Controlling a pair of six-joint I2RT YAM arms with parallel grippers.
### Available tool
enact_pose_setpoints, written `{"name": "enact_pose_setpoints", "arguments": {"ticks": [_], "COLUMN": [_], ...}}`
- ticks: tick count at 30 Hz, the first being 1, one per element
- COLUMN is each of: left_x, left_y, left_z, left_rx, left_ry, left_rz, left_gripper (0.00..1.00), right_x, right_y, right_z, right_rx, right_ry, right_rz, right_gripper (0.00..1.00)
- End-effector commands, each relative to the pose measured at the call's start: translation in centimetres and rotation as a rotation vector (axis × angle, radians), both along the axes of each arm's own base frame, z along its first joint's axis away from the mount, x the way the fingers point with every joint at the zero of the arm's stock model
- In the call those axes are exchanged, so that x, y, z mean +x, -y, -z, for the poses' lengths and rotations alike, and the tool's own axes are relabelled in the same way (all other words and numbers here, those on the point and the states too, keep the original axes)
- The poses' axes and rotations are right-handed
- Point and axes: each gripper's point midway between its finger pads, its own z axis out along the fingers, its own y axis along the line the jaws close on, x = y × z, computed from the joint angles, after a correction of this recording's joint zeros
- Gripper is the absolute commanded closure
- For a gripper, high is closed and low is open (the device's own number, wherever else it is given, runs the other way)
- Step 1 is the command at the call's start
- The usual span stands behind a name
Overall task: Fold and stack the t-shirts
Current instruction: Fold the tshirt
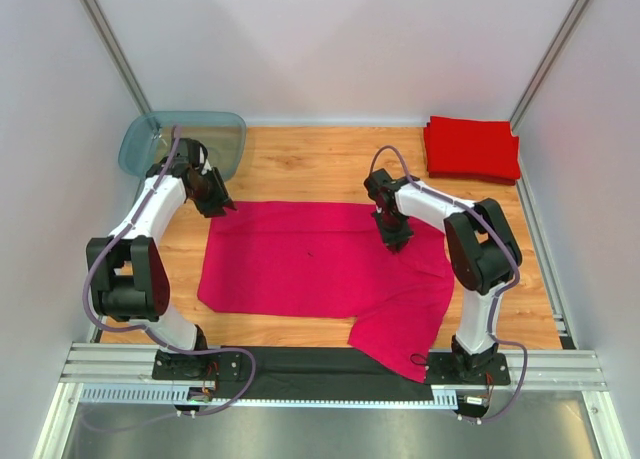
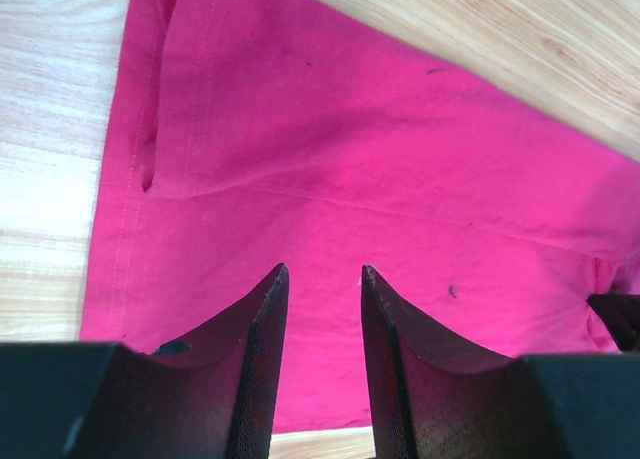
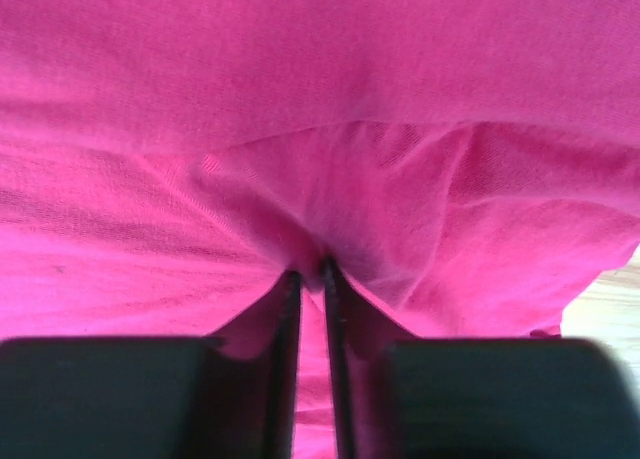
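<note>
A magenta-pink t-shirt lies spread on the wooden table, partly folded, with one sleeve reaching the near edge. It fills the left wrist view and the right wrist view. My left gripper is open and empty at the shirt's far left corner; in the left wrist view it hangs over the cloth. My right gripper is shut on a pinch of the shirt near its right side. Folded red t-shirts are stacked at the far right corner.
A translucent blue-grey plastic tub stands at the far left corner, just behind my left arm. A black mat and a metal rail run along the near edge. White walls close in on three sides.
</note>
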Motion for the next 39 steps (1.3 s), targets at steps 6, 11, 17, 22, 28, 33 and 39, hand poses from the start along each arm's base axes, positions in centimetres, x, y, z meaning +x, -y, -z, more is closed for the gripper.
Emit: {"name": "enact_pose_setpoints", "arguments": {"ticks": [6,11,17,22,28,33,39], "left_x": [-0.3,-0.8,-0.9,-0.7,-0.6,-0.8,-1.3], "left_y": [-0.7,-1.9,-1.7,-1.6,-1.5,-2.1,-3.1], "left_z": [0.7,2.1,2.2,2.2,2.4,3.7,5.8], "left_rx": [0.034,0.100,0.095,0.085,0.082,0.115,0.170], "left_ry": [-0.020,-0.072,-0.085,-0.084,-0.088,-0.123,-0.205], "left_rz": [-0.010,-0.027,-0.026,-0.026,-0.021,-0.028,-0.039], "left_gripper": [0.58,0.59,0.59,0.59,0.60,0.60,0.60], "right_x": [1.1,-0.4,0.0,0.3,0.5,-0.1,-0.3], "right_y": [-0.8,-1.6,-0.4,0.2,0.7,0.1,-0.4], "right_z": [-2.2,-2.1,-1.3,-1.4,-0.7,0.1,-4.0], "right_rx": [0.048,0.086,0.007,-0.019,-0.043,-0.019,0.005], "right_ry": [-0.007,-0.103,-0.090,-0.060,-0.051,-0.086,-0.096], "right_rz": [-0.004,0.000,0.013,0.018,0.026,0.033,0.086], "right_gripper": [0.94,0.78,0.92,0.84,0.85,0.94,1.00]}}
